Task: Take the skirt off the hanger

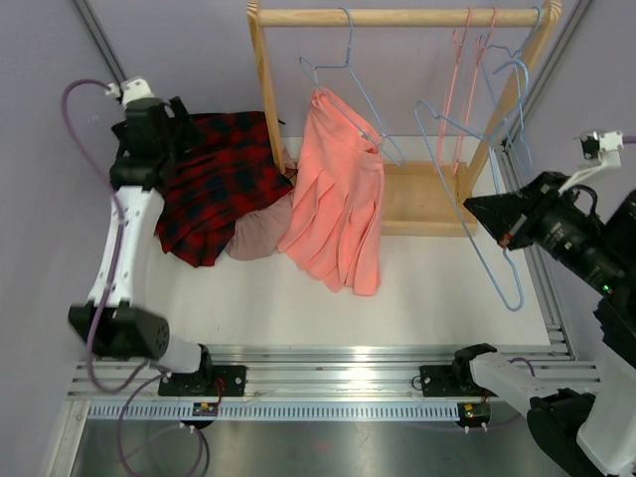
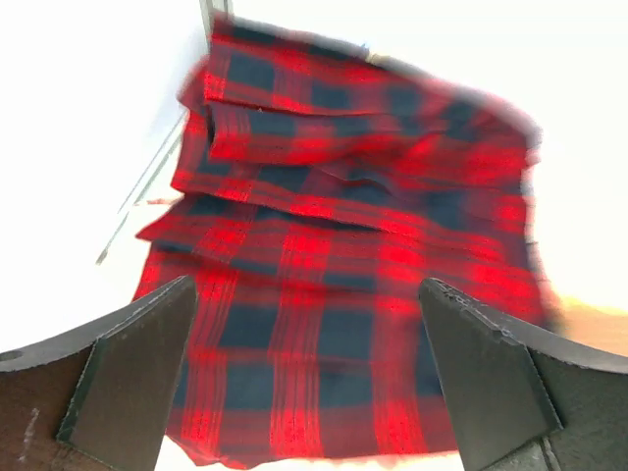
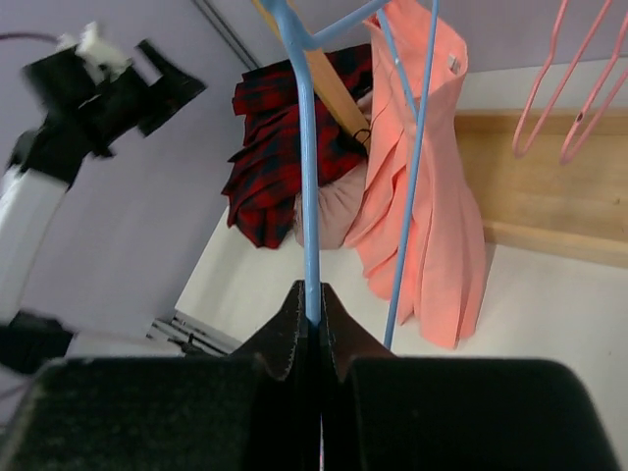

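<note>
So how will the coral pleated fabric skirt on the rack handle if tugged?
Probably floppy: the coral skirt hangs in soft, uneven folds. Likely light: one thin blue wire hanger carries it; a tug may swing both.

Probably a robotics lab: aluminium-railed table (image 1: 427, 293), plain purple walls (image 1: 179, 50), small wooden garment rack (image 1: 397, 17).

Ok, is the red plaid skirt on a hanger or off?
Off: the plaid skirt lies heaped on the table, no hanger showing in it.
</note>
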